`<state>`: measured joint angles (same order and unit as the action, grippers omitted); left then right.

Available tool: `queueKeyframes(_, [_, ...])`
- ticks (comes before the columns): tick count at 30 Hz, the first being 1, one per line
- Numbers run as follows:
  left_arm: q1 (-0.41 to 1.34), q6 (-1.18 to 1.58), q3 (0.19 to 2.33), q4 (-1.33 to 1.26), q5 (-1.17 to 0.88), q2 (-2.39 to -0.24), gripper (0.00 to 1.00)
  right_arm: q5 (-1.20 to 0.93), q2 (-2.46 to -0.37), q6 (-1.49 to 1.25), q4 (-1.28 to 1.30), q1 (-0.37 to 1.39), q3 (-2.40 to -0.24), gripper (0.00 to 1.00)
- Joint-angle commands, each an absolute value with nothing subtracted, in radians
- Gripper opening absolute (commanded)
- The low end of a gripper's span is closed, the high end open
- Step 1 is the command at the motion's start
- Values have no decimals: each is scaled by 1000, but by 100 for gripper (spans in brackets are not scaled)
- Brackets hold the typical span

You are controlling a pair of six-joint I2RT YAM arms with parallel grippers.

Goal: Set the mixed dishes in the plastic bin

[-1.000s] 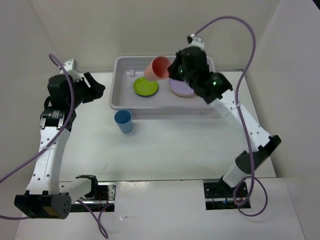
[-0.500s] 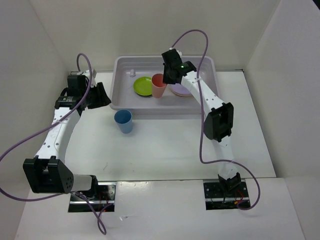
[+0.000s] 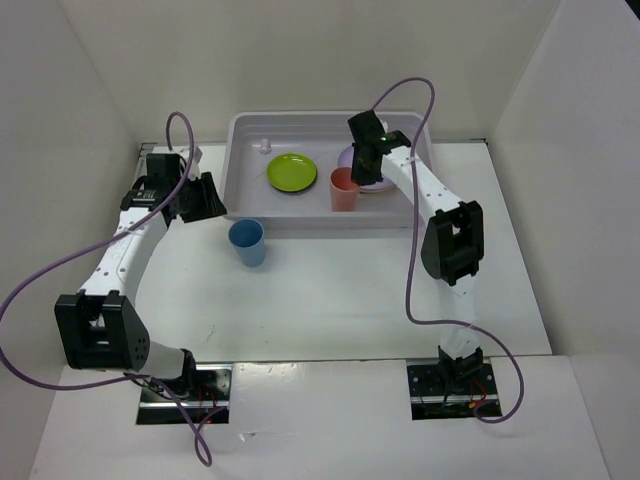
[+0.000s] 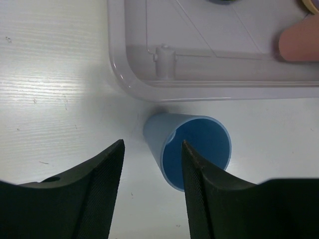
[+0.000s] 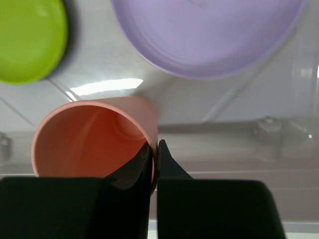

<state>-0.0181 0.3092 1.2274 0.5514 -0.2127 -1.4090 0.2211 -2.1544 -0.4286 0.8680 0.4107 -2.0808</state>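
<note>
The plastic bin [image 3: 238, 190] sits at the back of the table. A lime-green plate [image 3: 291, 171] and a lavender plate [image 3: 372, 172] lie inside it. My right gripper [image 5: 155, 147] is shut on the rim of the coral-pink cup [image 5: 89, 142], one finger inside and one outside. That cup [image 3: 344, 189] stands upright in the bin by its front wall. The blue cup [image 3: 247, 242] stands on the table just in front of the bin. My left gripper [image 4: 151, 144] hovers open near the blue cup [image 4: 197, 149], with nothing between its fingers yet.
A small white peg [image 4: 164, 59] stands inside the bin's near-left corner [image 4: 124, 74]. White walls enclose the table on three sides. The right arm's purple cable [image 3: 410, 240] hangs over the table's right half. The arm bases [image 3: 190, 380] are at the near edge.
My right arm has lowered the coral-pink cup from above the bin down to the bin's front middle. My left gripper has moved toward the blue cup and narrowed its jaws.
</note>
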Motion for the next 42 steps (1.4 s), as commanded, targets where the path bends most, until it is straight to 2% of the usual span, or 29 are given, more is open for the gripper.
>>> queueKeyframes(1, [-17, 267, 1227, 523, -241, -1407, 55, 187, -2046, -423, 824, 396, -2004, 0])
queueKeyframes(13, [32, 239, 1218, 574, -241, -1425, 49, 206, -2046, -414, 815, 396, -1913, 0])
queueKeyframes(16, [41, 230, 1218, 584, -232, -1425, 47, 206, -2037, -423, 804, 396, -1893, 8])
queueKeyframes(17, [41, 221, 1218, 594, -232, -1425, 49, 196, -2037, -423, 804, 396, -1881, 16])
queueKeyframes(20, [52, 221, 1218, 607, -232, -1425, 52, 196, -2026, -423, 793, 396, -1881, 24])
queueKeyframes(23, [61, 212, 1218, 627, -221, -1425, 53, 187, -2005, -423, 784, 396, -1881, 41])
queueKeyframes(24, [72, 212, 1218, 627, -221, -1425, 53, 187, -2005, -423, 784, 396, -1881, 52])
queueKeyframes(27, [81, 212, 1218, 637, -200, -1448, 53, 187, -1987, -432, 784, 396, -1891, 64])
queueKeyframes(31, [109, 202, 1218, 655, -175, -1488, 52, 187, -1948, -433, 775, 396, -1901, 71])
queueKeyframes(39, [140, 193, 1236, 673, -118, -1534, 44, 187, -1847, -433, 775, 396, -1928, 75])
queueKeyframes(41, [140, 193, 1236, 673, -118, -1545, 39, 187, -1838, -433, 785, 396, -1959, 75])
queueKeyframes(42, [140, 193, 1236, 673, -118, -1545, 28, 187, -1824, -433, 795, 405, -1959, 75])
